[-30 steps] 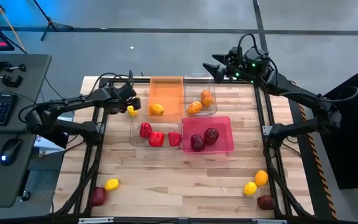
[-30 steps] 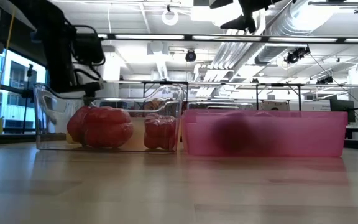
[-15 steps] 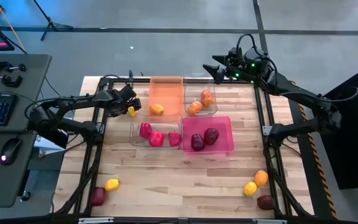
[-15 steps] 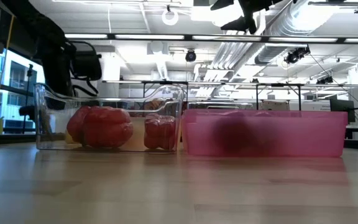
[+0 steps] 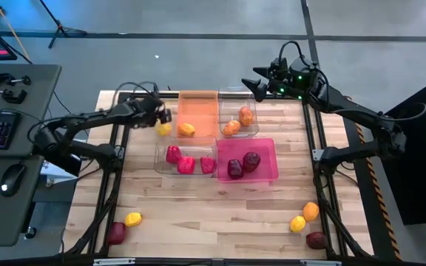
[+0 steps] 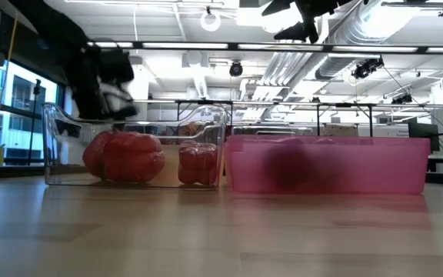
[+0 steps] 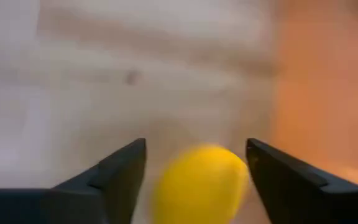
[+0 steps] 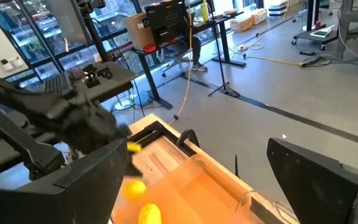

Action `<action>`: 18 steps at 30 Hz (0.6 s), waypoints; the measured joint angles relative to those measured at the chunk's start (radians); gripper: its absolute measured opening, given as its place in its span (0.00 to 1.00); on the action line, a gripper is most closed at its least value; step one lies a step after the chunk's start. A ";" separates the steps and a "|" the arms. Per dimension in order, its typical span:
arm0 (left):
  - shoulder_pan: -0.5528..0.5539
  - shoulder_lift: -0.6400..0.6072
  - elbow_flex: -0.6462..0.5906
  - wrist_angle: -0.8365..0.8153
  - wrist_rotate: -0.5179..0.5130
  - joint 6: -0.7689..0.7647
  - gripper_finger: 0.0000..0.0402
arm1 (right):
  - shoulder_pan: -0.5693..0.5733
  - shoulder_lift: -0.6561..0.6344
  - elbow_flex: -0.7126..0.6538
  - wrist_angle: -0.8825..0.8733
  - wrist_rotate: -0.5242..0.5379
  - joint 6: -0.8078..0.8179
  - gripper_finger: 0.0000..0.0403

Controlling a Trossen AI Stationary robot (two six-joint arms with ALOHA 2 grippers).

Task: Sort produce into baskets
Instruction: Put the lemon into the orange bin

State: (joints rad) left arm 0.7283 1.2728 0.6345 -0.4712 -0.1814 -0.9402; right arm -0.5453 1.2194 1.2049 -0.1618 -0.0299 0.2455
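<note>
My left gripper (image 5: 161,117) hangs above the table just left of the translucent orange bin (image 5: 198,103). A yellow lemon (image 7: 201,186) shows between its spread fingers, blurred, with a gap to one finger; in the high view the lemon (image 5: 163,128) shows just nearer than the gripper. Another lemon (image 5: 187,130) lies in the orange bin. My right gripper (image 5: 261,80) waits open and empty above the table's far edge. The far clear bin (image 5: 239,98) holds two oranges, the near clear bin (image 5: 158,157) three red peppers, and the pink bin (image 5: 266,151) two maroon pieces. My left gripper's fingers stand on either side of the lemon (image 7: 201,186), pointing down. The lemon is blurred while the fingers are sharp, and I cannot tell whether either finger touches it.
A lemon (image 5: 132,219) and a maroon piece (image 5: 117,233) lie at the table's near left. A lemon (image 5: 297,223), an orange (image 5: 311,211) and a maroon piece (image 5: 316,240) lie at the near right. Bare wood lies between them.
My left gripper has gone a little toward the table's right edge, closer to the orange bin, and the lemon has gone with it.
</note>
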 joint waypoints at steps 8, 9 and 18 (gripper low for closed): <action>0.009 -0.171 0.207 0.030 -0.071 0.192 0.31 | 0.000 0.000 0.000 -0.058 0.000 -0.007 0.93; 0.003 -0.178 0.230 0.034 -0.068 0.212 0.28 | 0.000 0.000 0.000 -0.067 0.000 -0.011 0.93; -0.014 -0.186 0.305 0.010 -0.057 0.302 0.14 | 0.000 0.000 0.000 -0.083 0.000 -0.011 0.93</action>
State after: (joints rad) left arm 0.7142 1.0868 0.9398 -0.4617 -0.2387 -0.6387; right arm -0.5453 1.2190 1.2049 -0.2443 -0.0296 0.2344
